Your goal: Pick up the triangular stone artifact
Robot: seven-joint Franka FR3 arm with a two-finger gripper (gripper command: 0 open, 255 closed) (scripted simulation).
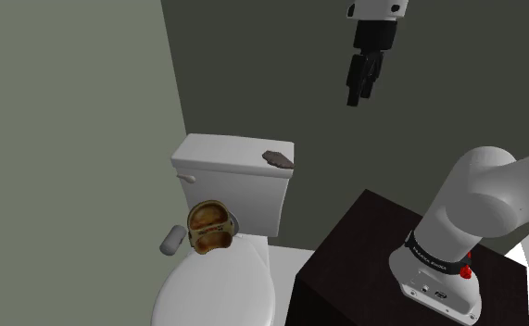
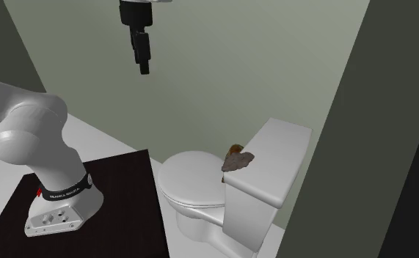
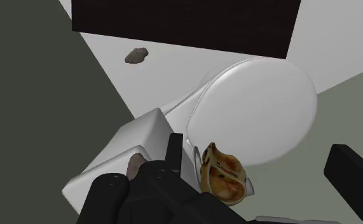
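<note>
1. The all-black gripper hangs high, its fingers apart, holding nothing.
2. The grey-brown triangular stone artifact lies at the 3 o'clock end of the white toilet tank lid in the shoulder view, seemingly overhanging its edge.

You're in a small home bathroom here, no question. The giveaway is the glossy white toilet with its oval lid shut. It has a boxy white tank at its back and a little flush lever on the tank's front. Plain grey-green walls close in behind and beside the toilet, with pale floor under it.
</note>
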